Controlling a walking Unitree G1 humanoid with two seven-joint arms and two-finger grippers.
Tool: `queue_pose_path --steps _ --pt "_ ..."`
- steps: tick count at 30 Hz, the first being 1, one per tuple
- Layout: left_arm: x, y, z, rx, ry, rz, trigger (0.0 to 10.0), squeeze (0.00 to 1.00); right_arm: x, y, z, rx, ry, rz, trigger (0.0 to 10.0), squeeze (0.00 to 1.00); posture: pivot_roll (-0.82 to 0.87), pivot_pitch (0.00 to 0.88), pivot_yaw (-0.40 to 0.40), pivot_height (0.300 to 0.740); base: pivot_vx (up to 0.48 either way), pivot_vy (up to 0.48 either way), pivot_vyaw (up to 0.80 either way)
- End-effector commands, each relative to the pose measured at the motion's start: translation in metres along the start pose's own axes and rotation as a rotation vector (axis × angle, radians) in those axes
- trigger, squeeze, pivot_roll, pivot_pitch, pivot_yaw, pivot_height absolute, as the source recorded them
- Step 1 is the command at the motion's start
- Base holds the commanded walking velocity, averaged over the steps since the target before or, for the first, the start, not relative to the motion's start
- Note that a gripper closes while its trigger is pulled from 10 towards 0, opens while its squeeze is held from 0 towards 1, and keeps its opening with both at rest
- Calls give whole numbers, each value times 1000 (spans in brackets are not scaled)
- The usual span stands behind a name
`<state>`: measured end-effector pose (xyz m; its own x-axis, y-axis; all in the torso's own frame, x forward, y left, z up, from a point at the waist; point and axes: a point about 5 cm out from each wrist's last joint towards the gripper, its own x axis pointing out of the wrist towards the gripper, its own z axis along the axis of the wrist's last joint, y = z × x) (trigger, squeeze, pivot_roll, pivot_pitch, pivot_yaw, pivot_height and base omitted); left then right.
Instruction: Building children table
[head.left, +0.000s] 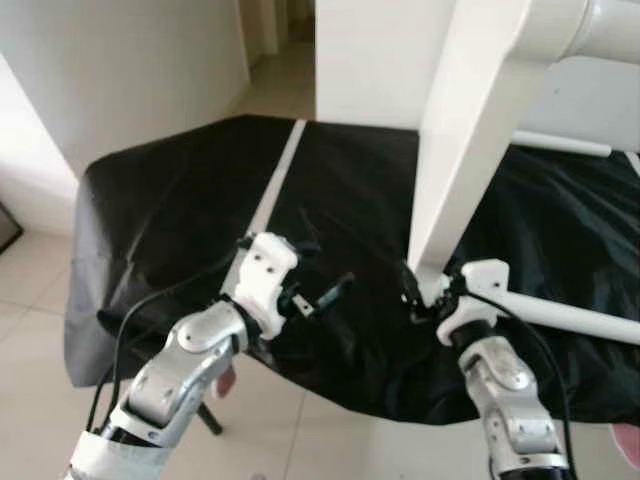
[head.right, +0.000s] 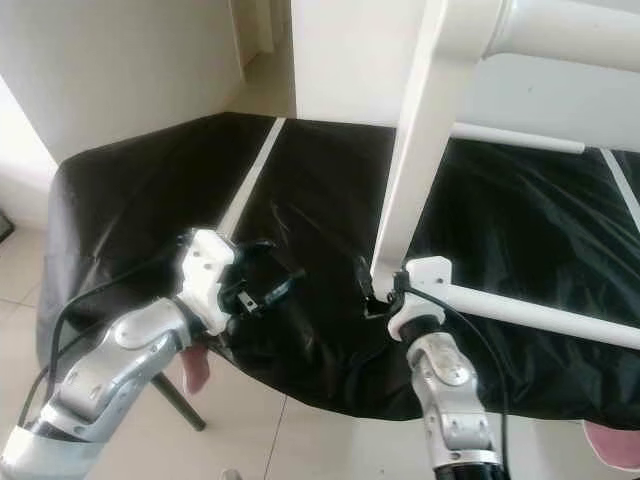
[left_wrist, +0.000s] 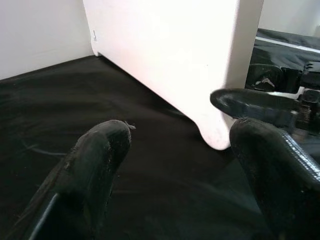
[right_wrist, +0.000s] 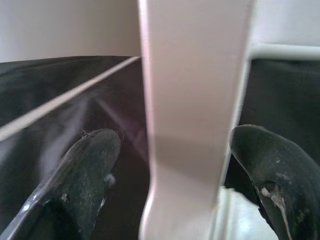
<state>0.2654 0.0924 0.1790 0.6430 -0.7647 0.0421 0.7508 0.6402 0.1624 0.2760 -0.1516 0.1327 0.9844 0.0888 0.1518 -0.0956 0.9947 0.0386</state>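
So the white frame (head.left: 470, 150) is standing on the counter (head.left: 160, 210), which is draped in black cloth with a white stripe running across it. One flat leg comes down at a slant and its foot lands near the front edge, right by the right claw (head.left: 425, 295), and a round rail (head.left: 570, 318) runs off sideways from that foot. It looks like painted wood or board to me: stiff, not fragile, but smooth enough to be slippery, and the whole thing is tall and probably top-heavy, so I'd guess it wants to tip if you tug it low down. The flat leg just above the foot seems the sensible place to hold it, across its narrow faces, since the round rail would probably roll between the fingers. The right wrist view shows what the head cameras can't: the leg sits between the two black fingers (right_wrist: 85, 165), which stand spread on either side of it with a gap, so nothing is pinched yet. The left claw (head.left: 320, 295) hovers over the cloth a bit to the left of the foot, and its wrist view shows its fingers apart with the rounded foot corner (left_wrist: 215, 135) ahead of them and the right claw beyond. The head views add the wider picture: tile floor and white walls.
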Motion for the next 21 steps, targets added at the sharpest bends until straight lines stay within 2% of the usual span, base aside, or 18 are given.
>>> queue_pose_path --steps 1,8,12,16,21 --pt "-2 0 0 38 0 -22 10000 0 7 7 -2 -10 -5 -51 10000 0 72 0 -1 740 0 0 0" --pt "-3 -2 0 46 4 -36 10000 0 22 21 -7 -8 9 -108 10000 0 83 0 2 740 0 0 0" --pt "-4 -1 1 46 3 -35 10000 0 26 24 -8 -16 2 -113 10000 0 86 2 4 740 0 0 0" --pt "-3 3 2 52 3 -17 10000 0 39 30 -10 -13 14 -175 10000 0 94 3 4 740 0 0 0" --pt "-3 0 5 49 -13 -33 10000 0 51 39 -10 -13 11 -245 10000 0 97 1 7 740 0 0 0"
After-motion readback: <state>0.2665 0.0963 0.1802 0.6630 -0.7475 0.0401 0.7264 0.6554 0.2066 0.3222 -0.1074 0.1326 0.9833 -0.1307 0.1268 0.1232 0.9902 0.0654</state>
